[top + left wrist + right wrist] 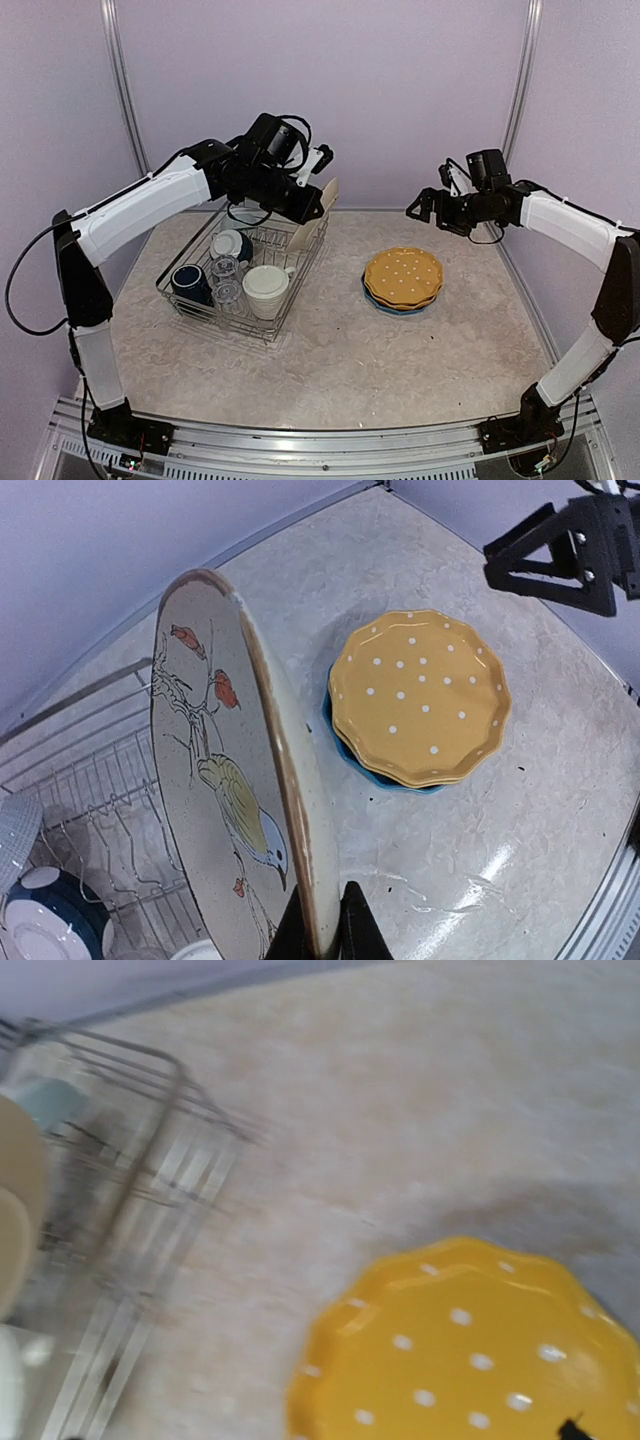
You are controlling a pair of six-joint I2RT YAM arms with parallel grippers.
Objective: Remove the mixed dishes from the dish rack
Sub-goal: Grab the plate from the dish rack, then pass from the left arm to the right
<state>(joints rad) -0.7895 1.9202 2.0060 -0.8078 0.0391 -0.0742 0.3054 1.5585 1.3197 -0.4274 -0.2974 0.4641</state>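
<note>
My left gripper (318, 205) is shut on the rim of a cream floral plate (328, 193) with a bird painted on it. It holds the plate on edge above the far right corner of the dish rack (240, 325). The left wrist view shows my fingers (355, 925) pinching the plate (215, 780). A yellow dotted plate (403, 277) lies on a blue plate (395, 306) on the table to the right. My right gripper (418, 208) is open and empty, hovering behind those plates. The rack holds a navy mug (190, 282), clear glasses (226, 280), a large cream mug (266, 290) and a teal bowl (232, 243).
The rack's wire side (100, 770) lies left of the held plate. The plate stack (420, 695) sits right of it, with the right gripper (545, 555) above. The right wrist view is blurred, showing the yellow plate (480, 1350) and the rack (150, 1160). Walls stand close behind.
</note>
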